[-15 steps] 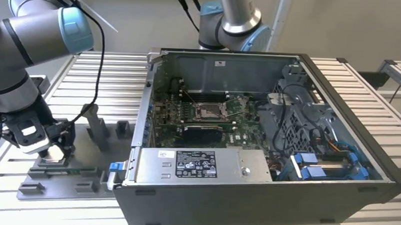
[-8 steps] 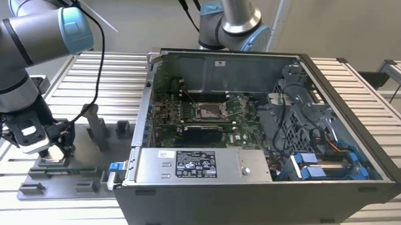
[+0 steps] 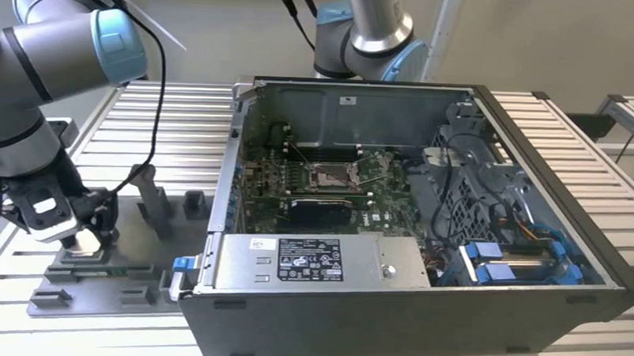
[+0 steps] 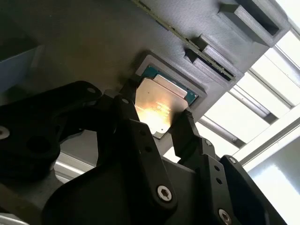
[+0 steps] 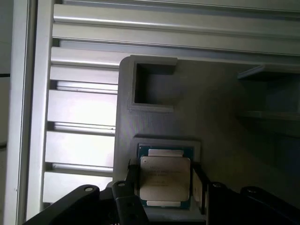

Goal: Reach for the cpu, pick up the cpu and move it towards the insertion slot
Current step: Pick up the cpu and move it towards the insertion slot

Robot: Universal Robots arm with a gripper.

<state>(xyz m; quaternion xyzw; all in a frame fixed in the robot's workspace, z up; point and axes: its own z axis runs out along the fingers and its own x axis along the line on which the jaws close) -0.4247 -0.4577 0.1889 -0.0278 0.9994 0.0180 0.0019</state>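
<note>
Gripper [image 4: 157,110] straddles the cpu [image 5: 165,178], seated in its grey tray [image 5: 154,84]. Clenched or loose, can't tell. Best kept centred, squeezing both edges evenly, lifting dead straight.

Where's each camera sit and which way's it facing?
Exterior view: off-arm, high, looking down at the open computer case, insertion slot and grey tray; arm and gripper at the exterior view's left.
First wrist view: on the wrist, facing down on the cpu in the grey tray; gripper flanks it.
Second wrist view: on the wrist, slanted, looking past the gripper at the cpu.
Both wrist views share cpu and gripper.
</note>
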